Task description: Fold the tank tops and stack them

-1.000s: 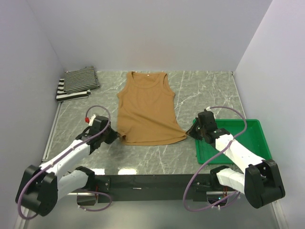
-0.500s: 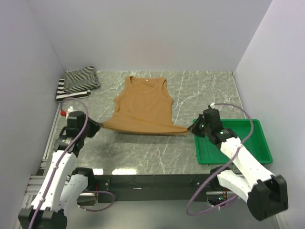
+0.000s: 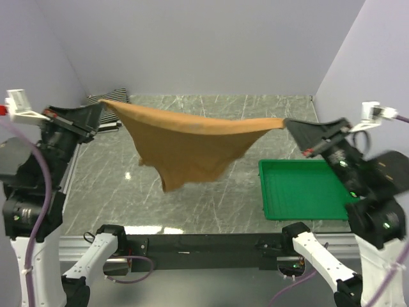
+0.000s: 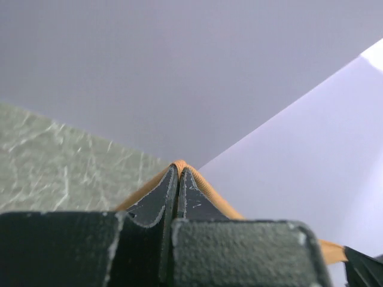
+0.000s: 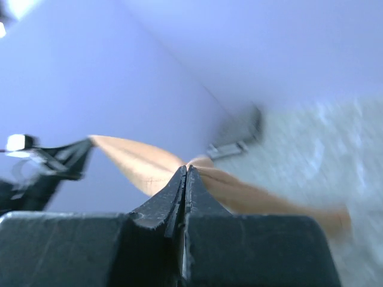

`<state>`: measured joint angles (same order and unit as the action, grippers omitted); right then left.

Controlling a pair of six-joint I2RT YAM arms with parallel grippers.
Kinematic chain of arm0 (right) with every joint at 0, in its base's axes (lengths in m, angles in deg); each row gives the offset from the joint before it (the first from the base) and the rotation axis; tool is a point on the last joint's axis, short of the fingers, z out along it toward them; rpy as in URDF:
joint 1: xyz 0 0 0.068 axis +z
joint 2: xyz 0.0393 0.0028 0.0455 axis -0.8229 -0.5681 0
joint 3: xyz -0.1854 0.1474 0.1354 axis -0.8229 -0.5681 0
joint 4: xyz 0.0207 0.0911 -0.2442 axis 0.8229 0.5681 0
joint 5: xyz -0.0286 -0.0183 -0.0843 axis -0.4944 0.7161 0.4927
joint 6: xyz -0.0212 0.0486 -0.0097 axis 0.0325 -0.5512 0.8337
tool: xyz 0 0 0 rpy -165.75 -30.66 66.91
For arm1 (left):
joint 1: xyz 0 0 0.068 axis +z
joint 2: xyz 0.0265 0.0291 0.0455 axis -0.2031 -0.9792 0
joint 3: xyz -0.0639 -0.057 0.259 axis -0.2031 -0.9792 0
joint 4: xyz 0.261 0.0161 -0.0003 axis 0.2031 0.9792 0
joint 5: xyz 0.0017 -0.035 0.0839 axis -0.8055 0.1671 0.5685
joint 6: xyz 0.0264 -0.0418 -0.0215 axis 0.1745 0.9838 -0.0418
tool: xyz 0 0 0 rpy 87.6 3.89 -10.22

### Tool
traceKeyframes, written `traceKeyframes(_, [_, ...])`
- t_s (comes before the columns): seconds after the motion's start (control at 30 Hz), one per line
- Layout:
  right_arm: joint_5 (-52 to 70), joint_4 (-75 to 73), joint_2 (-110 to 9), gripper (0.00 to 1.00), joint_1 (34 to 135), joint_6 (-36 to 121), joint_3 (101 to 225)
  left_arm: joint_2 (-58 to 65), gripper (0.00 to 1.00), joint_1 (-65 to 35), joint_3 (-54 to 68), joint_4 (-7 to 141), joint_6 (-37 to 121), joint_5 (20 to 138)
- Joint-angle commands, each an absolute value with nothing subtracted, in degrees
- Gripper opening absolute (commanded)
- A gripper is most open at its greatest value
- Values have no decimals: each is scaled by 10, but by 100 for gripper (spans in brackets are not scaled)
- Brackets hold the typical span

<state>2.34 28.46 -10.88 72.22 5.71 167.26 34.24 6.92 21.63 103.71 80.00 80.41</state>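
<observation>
Over the table [image 3: 217, 211]: tan tank top [image 3: 185, 144] held aloft, one hem corner per arm.
Cloth judged light and limp. It sags in a deep belly between the grips, clear of the table and left of the green tray [image 3: 300, 192]. Striped tops [image 3: 110, 98] lie at the far-left corner. Left fingers [image 3: 96, 110] and right fingers [image 3: 293, 123] are each pinched tight on a corner. These are sound holds, though thin fabric may slip.

Robot lab cell here, plain pale walls [image 3: 192, 45] boxing in a marble-look table [image 3: 211, 204], left arm [image 3: 29, 192] and right arm [image 3: 377, 192] on a black rail [image 3: 204, 243], purple cable [image 3: 43, 185] looping
</observation>
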Motion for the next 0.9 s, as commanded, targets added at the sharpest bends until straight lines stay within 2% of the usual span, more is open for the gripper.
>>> traceKeyframes(0.0, [13, 291, -133, 0, 719, 55, 1746, 313, 1, 72, 281, 1029, 802, 796])
traceKeyframes(0.13, [13, 276, -163, 0, 719, 57, 1766, 278, 1, 72, 288, 1014, 821, 792])
traceKeyframes(0.27, [36, 249, -199, 0, 719, 70, 1750, 235, 1, 72, 236, 943, 841, 774])
traceKeyframes(0.37, [43, 222, -259, 0, 717, 86, 1752, 182, 1, 73, 201, 863, 857, 734])
traceKeyframes(0.47, [20, 194, -348, 0, 707, 98, 1793, 98, 1, 78, 218, 801, 855, 697])
traceKeyframes(0.6, [-14, 169, -481, 0, 685, 94, 1899, -35, 1, 108, 373, 768, 860, 613])
traceKeyframes(0.73, [-31, 186, -575, 0, 672, 83, 2068, -165, 1, 136, 547, 796, 865, 561])
traceKeyframes(0.8, [-37, 206, -614, 0, 671, 78, 2126, -186, 1, 156, 591, 787, 882, 531])
traceKeyframes(0.87, [-37, 214, -626, 0, 671, 81, 2134, -194, 1, 170, 580, 759, 897, 511])
